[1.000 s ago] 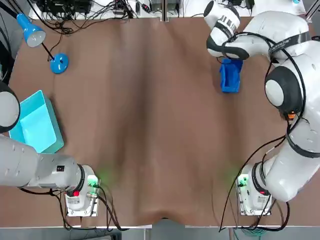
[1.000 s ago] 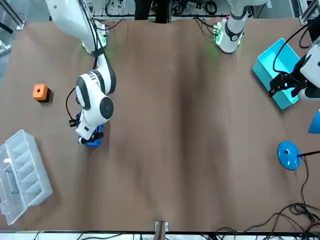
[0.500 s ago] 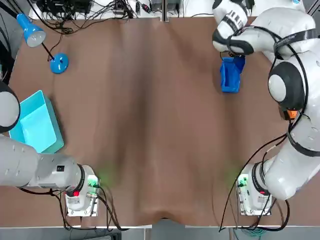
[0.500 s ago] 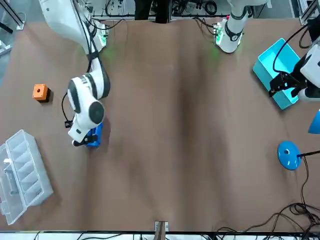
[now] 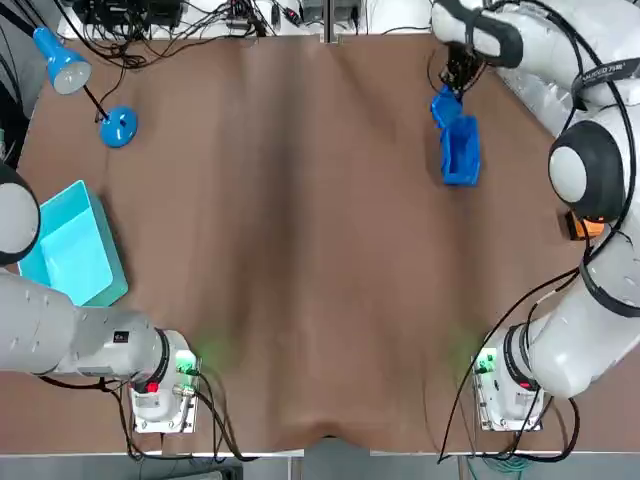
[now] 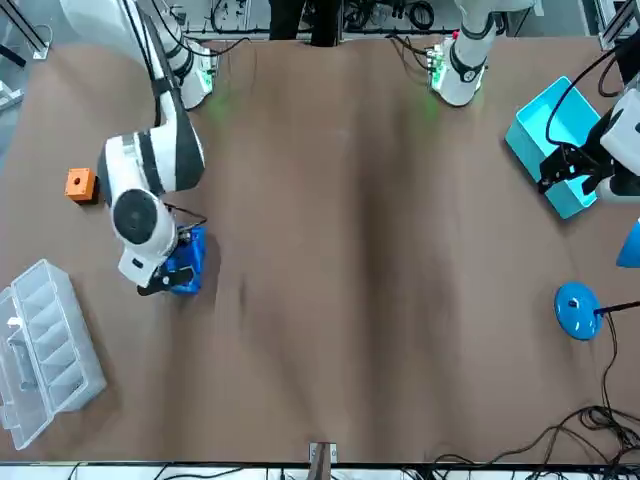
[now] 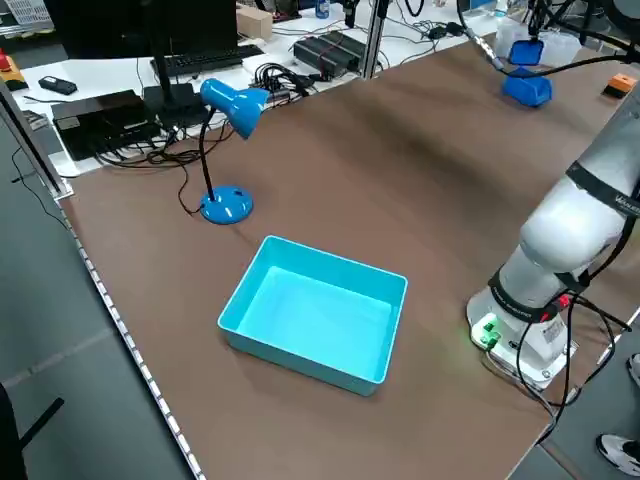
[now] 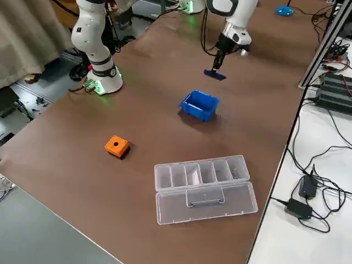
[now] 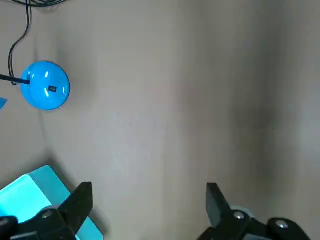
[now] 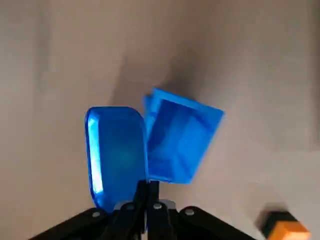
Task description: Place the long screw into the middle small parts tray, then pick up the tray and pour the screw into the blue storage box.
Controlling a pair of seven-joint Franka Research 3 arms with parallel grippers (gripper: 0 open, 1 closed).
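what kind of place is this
Probably a robotics lab: a brown table with two mounted robot arms, cables and electronics along its edge. The right gripper, at the far right, holds a small blue tray; the left gripper is parked, fingers open.

One camera looks straight down on the table (image 5: 300,250); another looks back from its far edge. Two raised side cameras look diagonally across it, and two wrist cameras look down from nearer. Top, front and right side views share the blue box (image 5: 460,152).

The front view's nine-o'clock edge is cutting off the clear organizer (image 6: 50,340); the small blue tray (image 10: 117,155) is hiding none of it.
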